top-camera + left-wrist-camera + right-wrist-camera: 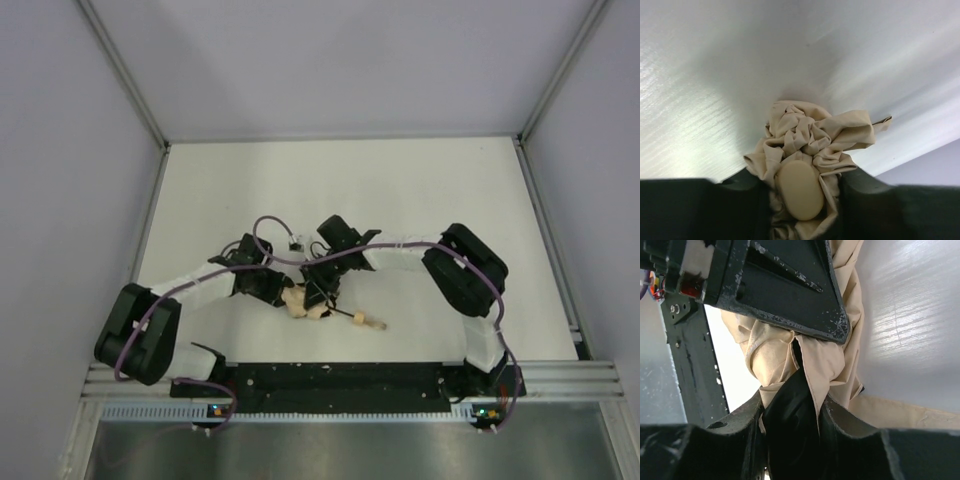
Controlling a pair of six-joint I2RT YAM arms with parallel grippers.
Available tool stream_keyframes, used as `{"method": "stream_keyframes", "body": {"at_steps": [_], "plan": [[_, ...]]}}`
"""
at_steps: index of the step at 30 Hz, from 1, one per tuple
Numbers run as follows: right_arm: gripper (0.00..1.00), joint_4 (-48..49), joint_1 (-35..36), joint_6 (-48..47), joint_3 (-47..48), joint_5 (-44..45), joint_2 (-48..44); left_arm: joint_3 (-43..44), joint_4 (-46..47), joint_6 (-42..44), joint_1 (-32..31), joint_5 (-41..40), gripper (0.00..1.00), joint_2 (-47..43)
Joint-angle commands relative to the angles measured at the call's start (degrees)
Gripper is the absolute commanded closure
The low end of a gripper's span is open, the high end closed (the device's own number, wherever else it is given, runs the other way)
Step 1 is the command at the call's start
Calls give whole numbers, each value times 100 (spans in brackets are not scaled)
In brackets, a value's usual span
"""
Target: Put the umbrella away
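Observation:
The umbrella (303, 307) lies near the table's front middle as a crumpled beige bundle, with its thin black shaft running right to the small tan handle (374, 323). My left gripper (283, 293) is shut on the bundle's left end. In the left wrist view its jaws (800, 186) press bunched fabric (810, 130) around an oval tan cap (799, 191). My right gripper (322, 292) comes from the right and meets the same bundle. In the right wrist view its gripper (792, 412) pinches beige fabric (767, 352) and a black strip, with the left gripper's black body (780, 285) just above.
White tabletop (400, 190) stretches behind and to both sides, closed in by grey walls and metal posts. A black rail (340, 378) with the arm bases runs along the near edge. Purple cables (270, 235) loop over the left arm.

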Motion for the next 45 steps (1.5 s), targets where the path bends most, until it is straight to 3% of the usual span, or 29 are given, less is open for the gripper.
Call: {"method": "stream_keyframes", "body": {"at_steps": [1,3,6,11,13,21,26,29,33,36,40,45], "plan": [[90,-622,51,570,558,-274,271,-414,127,249,-5,-735,94,57],[77,-1114,25,842,884,88,272,-431,163,257,-5,-805,97,-233],[45,-1607,-19,1238,1113,502,27,-449,207,310,4,-946,100,-672],[13,-2038,-133,1959,1307,589,-746,-484,610,477,127,-789,100,-1182],[6,-2231,-212,2144,1342,704,-1089,-519,864,459,188,-560,100,-1340],[1,-2689,-1159,2907,1185,1899,-2689,-195,1524,468,312,20,100,-1947],[2,-2663,-2732,4093,649,513,-2849,-229,2532,161,320,223,100,-2439],[4,-2435,-3112,4621,306,125,-2901,-212,2939,-111,329,153,100,-2668],[7,-2049,-3069,5866,-194,-411,-2848,77,3256,-314,338,240,100,-2686],[9,-997,-2937,6982,-914,-667,-3111,341,3362,-445,338,276,100,-2660],[12,-124,-2639,8241,-1794,-404,-3630,701,3503,-578,347,170,100,-2616],[22,1474,-2042,10113,-2779,0,-4166,1212,3608,-411,347,249,100,-2387]]}}
